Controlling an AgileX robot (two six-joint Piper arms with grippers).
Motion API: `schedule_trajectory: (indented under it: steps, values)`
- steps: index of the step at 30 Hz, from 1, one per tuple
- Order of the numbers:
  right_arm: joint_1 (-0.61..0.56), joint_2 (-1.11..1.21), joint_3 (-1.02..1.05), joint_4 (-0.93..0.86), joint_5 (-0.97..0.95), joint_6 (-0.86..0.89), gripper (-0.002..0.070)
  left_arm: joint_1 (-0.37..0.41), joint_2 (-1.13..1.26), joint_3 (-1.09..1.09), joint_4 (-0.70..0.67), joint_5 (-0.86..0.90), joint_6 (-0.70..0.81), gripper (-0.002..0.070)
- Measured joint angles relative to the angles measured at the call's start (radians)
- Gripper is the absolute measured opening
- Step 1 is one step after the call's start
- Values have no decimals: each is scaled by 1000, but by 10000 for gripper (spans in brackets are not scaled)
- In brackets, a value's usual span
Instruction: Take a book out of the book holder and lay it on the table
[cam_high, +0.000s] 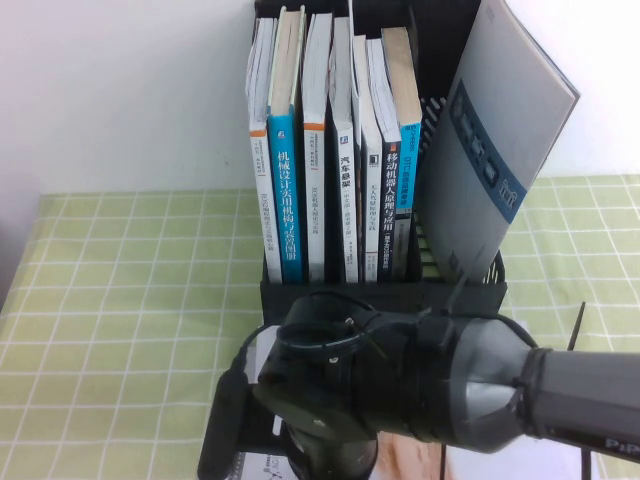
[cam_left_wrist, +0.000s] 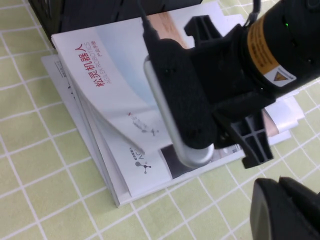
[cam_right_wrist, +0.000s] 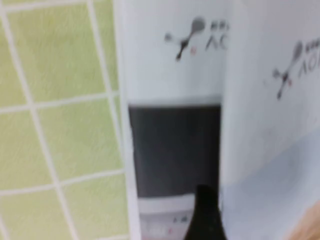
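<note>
The book (cam_left_wrist: 110, 95), white with a red Chinese title and a tan stripe, lies flat on top of other booklets on the table (cam_left_wrist: 45, 200), just in front of the black book holder (cam_high: 385, 295). Its near edge curls up a little. My right arm reaches over it from the right. My right gripper (cam_right_wrist: 215, 220) is at the book's edge (cam_right_wrist: 270, 125); one dark fingertip (cam_right_wrist: 202, 215) shows beside the cover and the other is hidden behind it. My left gripper (cam_left_wrist: 280, 187) is shut and empty, hovering over the cloth near the stack's corner.
The holder holds several upright books (cam_high: 330, 150). A grey booklet with a blue band (cam_high: 500, 150) leans in its right slot. A white booklet with a dark photo (cam_right_wrist: 175, 150) lies under the book. The right arm (cam_high: 470, 390) hides the stack in the high view.
</note>
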Motion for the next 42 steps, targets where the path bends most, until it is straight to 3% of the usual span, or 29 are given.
schedule_trajectory:
  steps: [4, 8, 13, 17, 23, 29, 32, 37, 42]
  values:
    - [0, -46, 0, 37, 42, 9, 461, 0, 0, 0, 4, 0, 0, -3]
    - [0, -159, -4, 122, 54, -33, 326, 0, 0, 0, 20, 2, 4, -3]
    - [0, -364, -69, 163, 92, -102, 106, 0, -9, 0, 30, 11, 8, -3]
    - [0, -523, -116, 77, 101, -113, 19, 0, -50, 0, 58, 5, 4, -3]
    - [0, -755, -125, -109, 112, -80, 1, 0, -184, 0, 146, -73, -35, -3]
    - [0, -926, -14, -145, 114, -14, -1, 0, -359, 7, 205, -168, -92, -3]
    - [0, -1011, 134, -159, 71, 38, -1, 0, -428, 49, 239, -211, -116, -3]
    - [0, -1153, 458, -231, -160, 242, -1, 0, -461, 196, 293, -278, -187, -3]
    - [0, -1247, 770, -476, -323, 562, -1, 0, -461, 337, 289, -456, -215, -3]
